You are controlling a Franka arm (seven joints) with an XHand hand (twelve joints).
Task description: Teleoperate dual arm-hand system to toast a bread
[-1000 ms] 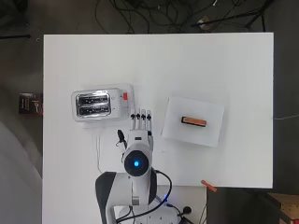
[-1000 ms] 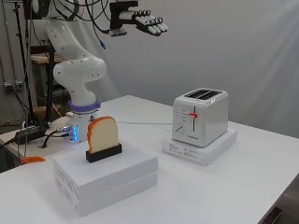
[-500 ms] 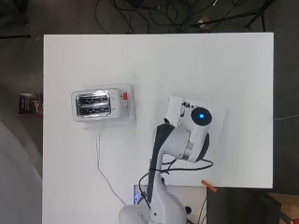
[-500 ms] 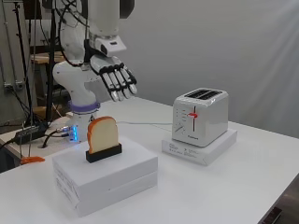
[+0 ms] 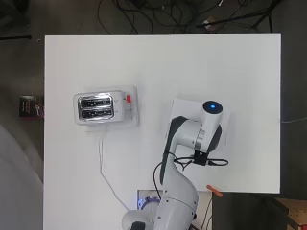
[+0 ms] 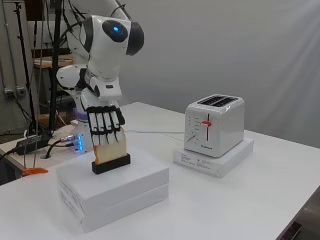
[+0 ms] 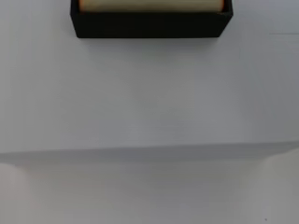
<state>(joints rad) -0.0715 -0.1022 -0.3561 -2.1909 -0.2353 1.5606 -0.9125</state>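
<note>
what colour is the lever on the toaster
Red. The lever on the white toaster shows best in the side view.

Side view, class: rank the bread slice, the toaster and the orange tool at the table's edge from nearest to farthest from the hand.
1. Bread slice, directly under the hand.
2. Orange tool, lower left.
3. Toaster, far right.

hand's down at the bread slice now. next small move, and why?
Probably curl the fingers to pinch the bread slice. In the side view the hand hangs fingers-down over the slice's upper part, fingers straight. The slice stands upright in its black holder on the white box, not yet lifted toward the toaster.
</note>
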